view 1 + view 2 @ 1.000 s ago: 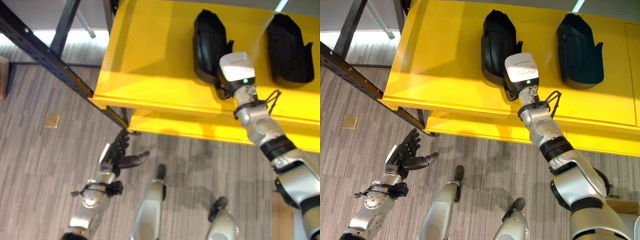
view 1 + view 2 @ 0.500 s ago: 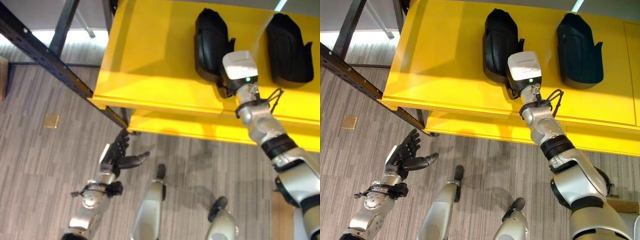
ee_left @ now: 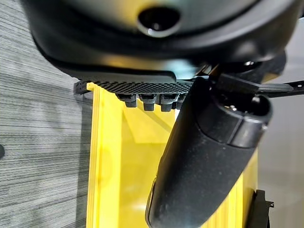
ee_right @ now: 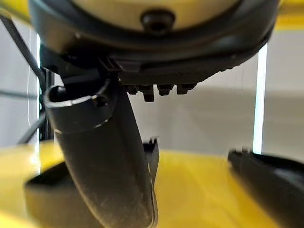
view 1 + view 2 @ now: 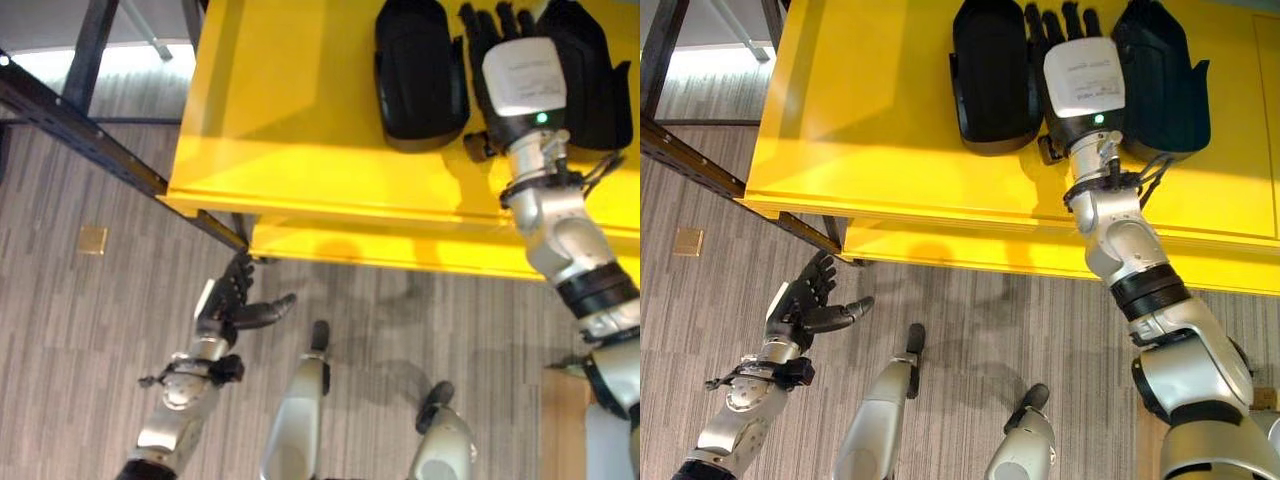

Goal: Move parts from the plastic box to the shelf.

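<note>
Two black moulded parts lie side by side on the yellow shelf [image 5: 870, 130]: the left part [image 5: 990, 70] and the right part [image 5: 1165, 85]. My right hand [image 5: 1082, 72] reaches over the shelf and hovers between them, fingers straight and spread, holding nothing. In the right wrist view its thumb [image 4: 104, 156] hangs over the shelf with the left part [image 4: 42, 190] and the right part [image 4: 270, 171] on either side. My left hand [image 5: 800, 310] stays low over the floor in front of the shelf, open and holding nothing; its thumb [image 3: 204, 156] shows before the shelf's edge [image 3: 111, 180].
A dark metal rack beam [image 5: 80, 115] runs diagonally at the left of the shelf. A lower yellow tier [image 5: 400, 250] juts out under the top one. A small brass plate [image 5: 92, 238] sits in the grey carpet floor.
My right hand has come away from the near end of the left part and moved right and further in, fingers now showing straight between the parts. The camera has shifted slightly.
</note>
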